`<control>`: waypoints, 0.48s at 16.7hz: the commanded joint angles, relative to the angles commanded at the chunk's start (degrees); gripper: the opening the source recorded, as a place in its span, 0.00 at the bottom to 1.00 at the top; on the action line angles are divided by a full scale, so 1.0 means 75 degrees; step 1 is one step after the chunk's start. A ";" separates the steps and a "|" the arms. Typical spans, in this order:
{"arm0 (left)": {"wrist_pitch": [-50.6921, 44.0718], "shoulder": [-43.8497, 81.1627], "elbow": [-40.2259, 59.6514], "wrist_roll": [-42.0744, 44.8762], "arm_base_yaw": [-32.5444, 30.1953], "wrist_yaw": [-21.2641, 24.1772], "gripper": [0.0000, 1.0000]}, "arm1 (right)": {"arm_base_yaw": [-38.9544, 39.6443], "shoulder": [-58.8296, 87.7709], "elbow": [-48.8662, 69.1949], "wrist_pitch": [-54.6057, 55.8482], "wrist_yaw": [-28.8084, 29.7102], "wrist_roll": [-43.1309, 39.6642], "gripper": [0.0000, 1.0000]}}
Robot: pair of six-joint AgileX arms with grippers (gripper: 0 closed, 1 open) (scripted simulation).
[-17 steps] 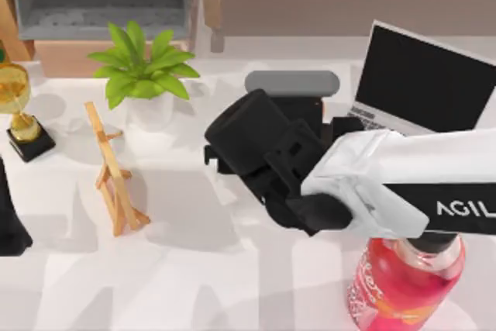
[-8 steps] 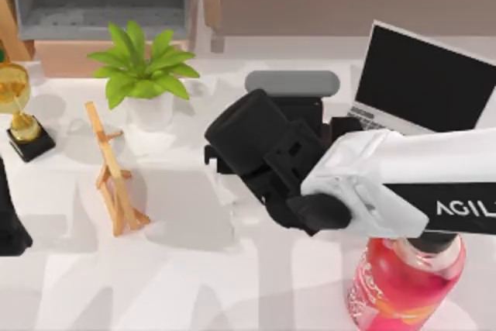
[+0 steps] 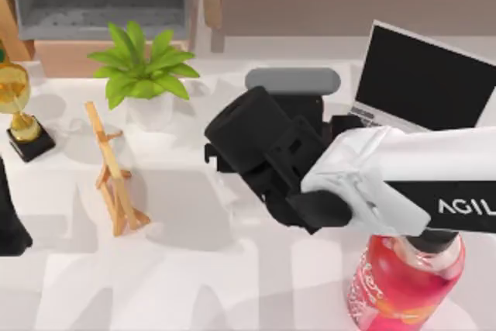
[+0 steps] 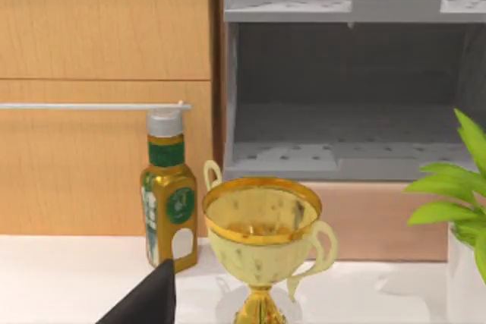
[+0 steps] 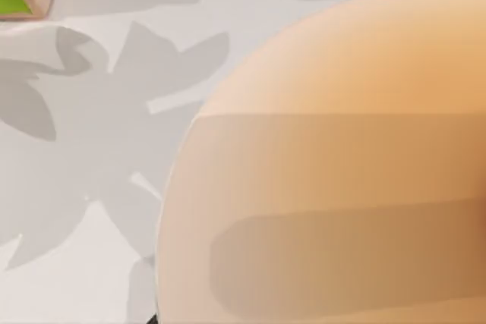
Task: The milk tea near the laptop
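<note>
Clutter rings the white table (image 3: 194, 284): a potted plant (image 3: 143, 67) stands toward the back left, a small wooden easel (image 3: 115, 172) just in front of it, a gold trophy (image 3: 17, 106) on a dark base at the far left edge, and an open laptop (image 3: 422, 83) with a dark screen at the back right. A pink-red bottle (image 3: 403, 284) with a black cap stands at the front right, directly beneath the right arm's white forearm, which hides its top. The right arm reaches in from the right side of the table toward the middle, its black wrist and the right gripper (image 3: 248, 141) lying just left of the laptop and covering whatever stands below them. From the right wrist camera a broad peach-orange curved surface, the milk tea (image 5: 342, 165), sits pressed close against the lens with the white tabletop and leaf shadows beside it; whether the fingers are closed around it cannot be told. The left arm (image 3: 9, 215) is parked at the table's far left edge as a dark shape. Its wrist camera looks past a dark finger tip (image 4: 148, 301) at the trophy, a gold bottle (image 4: 168, 202) with a green label beside it, and a grey shelf unit (image 4: 349, 73) behind
</note>
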 joint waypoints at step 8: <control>0.0000 0.0000 0.0000 0.0000 0.0000 0.0000 1.00 | -0.0111 -0.0242 0.0169 -0.0036 -0.0031 -0.0074 0.00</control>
